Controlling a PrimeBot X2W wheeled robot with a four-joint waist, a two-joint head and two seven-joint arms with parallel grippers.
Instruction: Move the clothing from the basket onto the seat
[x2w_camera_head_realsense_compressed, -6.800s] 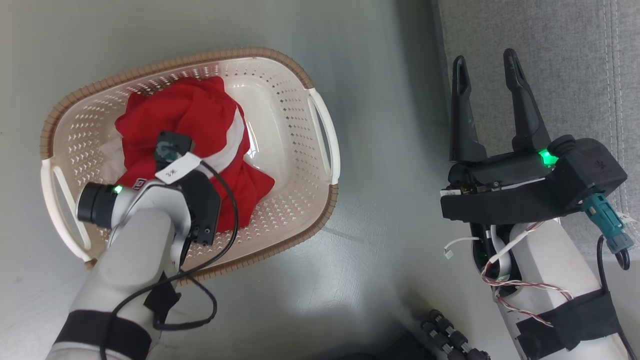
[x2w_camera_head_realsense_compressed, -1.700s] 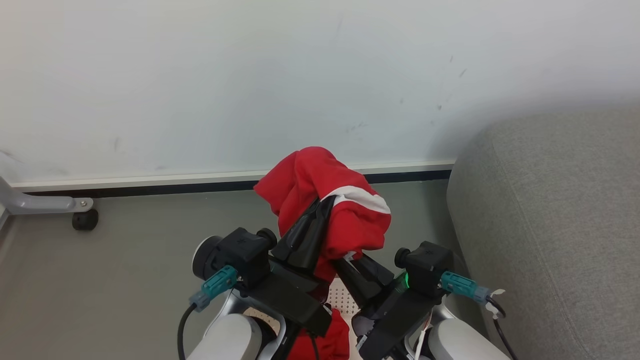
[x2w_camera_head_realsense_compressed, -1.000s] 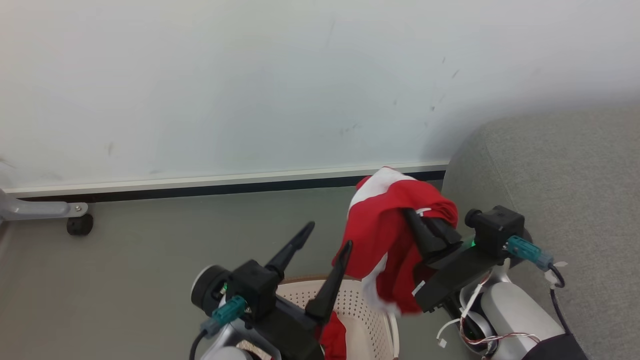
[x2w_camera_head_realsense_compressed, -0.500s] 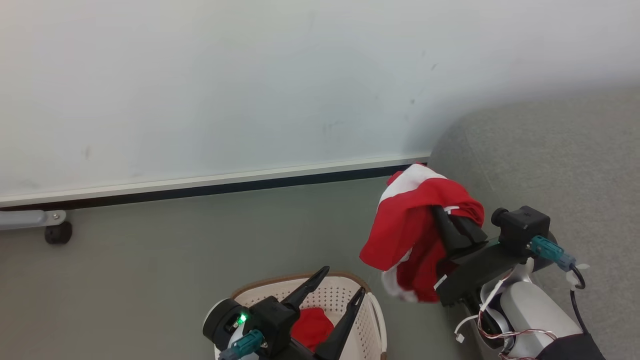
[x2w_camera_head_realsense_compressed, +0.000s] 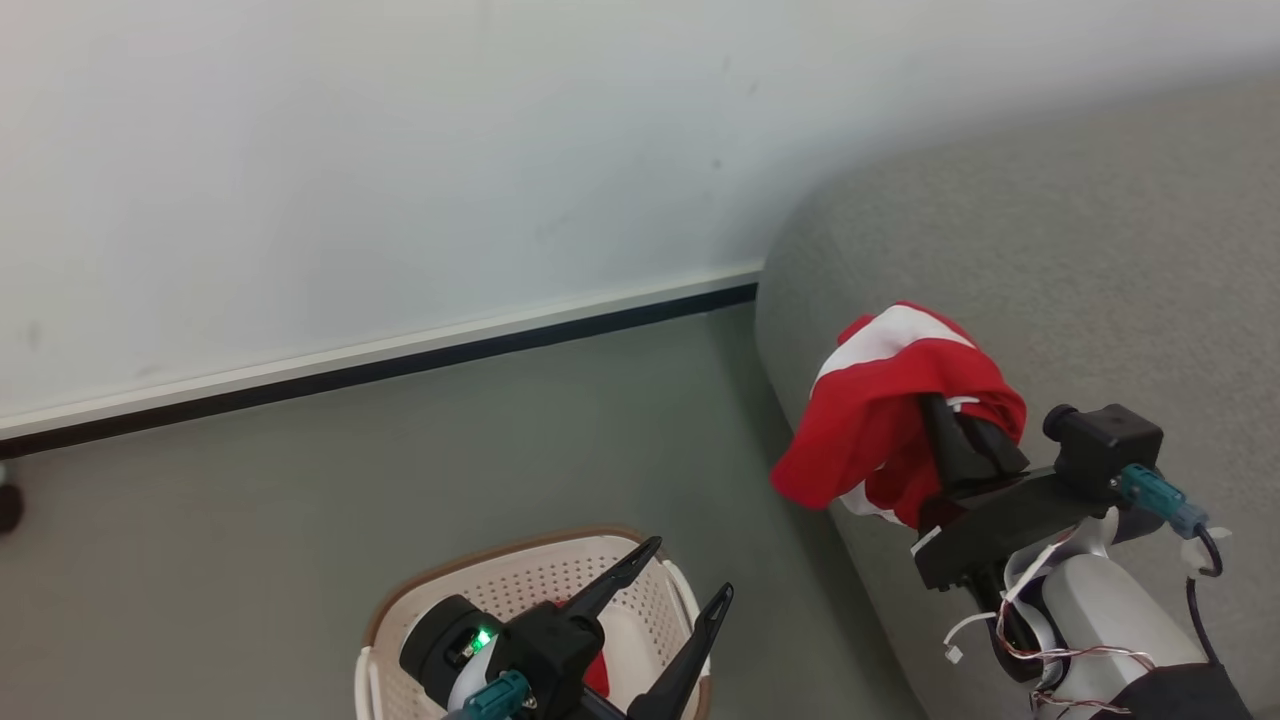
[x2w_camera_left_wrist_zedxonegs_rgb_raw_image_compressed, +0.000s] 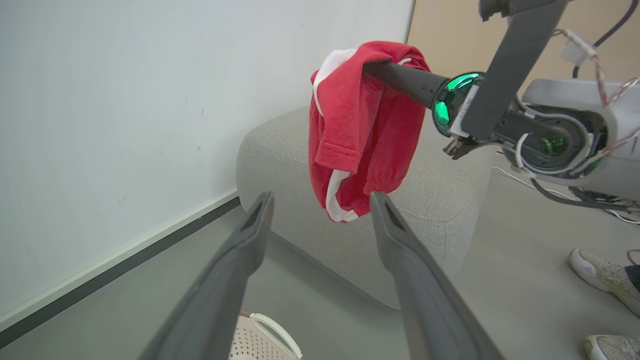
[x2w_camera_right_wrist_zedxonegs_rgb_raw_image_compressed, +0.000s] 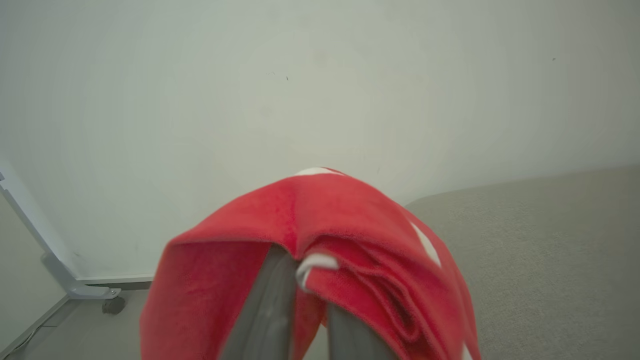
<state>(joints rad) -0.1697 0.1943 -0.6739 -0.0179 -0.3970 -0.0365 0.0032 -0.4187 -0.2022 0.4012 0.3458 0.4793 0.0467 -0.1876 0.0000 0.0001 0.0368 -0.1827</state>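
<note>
The right gripper (x2w_camera_head_realsense_compressed: 945, 420) sits at about 4 o'clock in the head view, its two dark fingers pressed close together and clamped on a red garment (x2w_camera_head_realsense_compressed: 880, 420). The cloth is draped over the fingertips and hides them. A broad white stripe runs across its top, and a white panel shows at its lower hem. In the right wrist view the fabric bunches around both fingers, with a small white loop caught between them.

The garment hangs in the air at 3 o'clock in the head view, over the rounded edge of the grey seat (x2w_camera_head_realsense_compressed: 1050, 250), which takes up that view from 1 to 5 o'clock. In the left wrist view the hem hangs loose in front of the seat's corner and looks clear of the upholstery.

The left gripper (x2w_camera_head_realsense_compressed: 690, 565) is at 6 o'clock in the head view, with its fingers spread wide and nothing between them. It hovers above the cream basket (x2w_camera_head_realsense_compressed: 480, 590), which stands on the grey floor (x2w_camera_head_realsense_compressed: 300, 520) well apart from the held garment. A scrap of red fabric (x2w_camera_head_realsense_compressed: 597, 678) lies inside the basket, mostly hidden by the gripper.

A pale wall (x2w_camera_head_realsense_compressed: 350, 150) with a dark skirting (x2w_camera_head_realsense_compressed: 400, 365) fills 9 to 12 o'clock. A person's white shoe (x2w_camera_left_wrist_zedxonegs_rgb_raw_image_compressed: 597, 272) shows at 4 o'clock in the left wrist view
</note>
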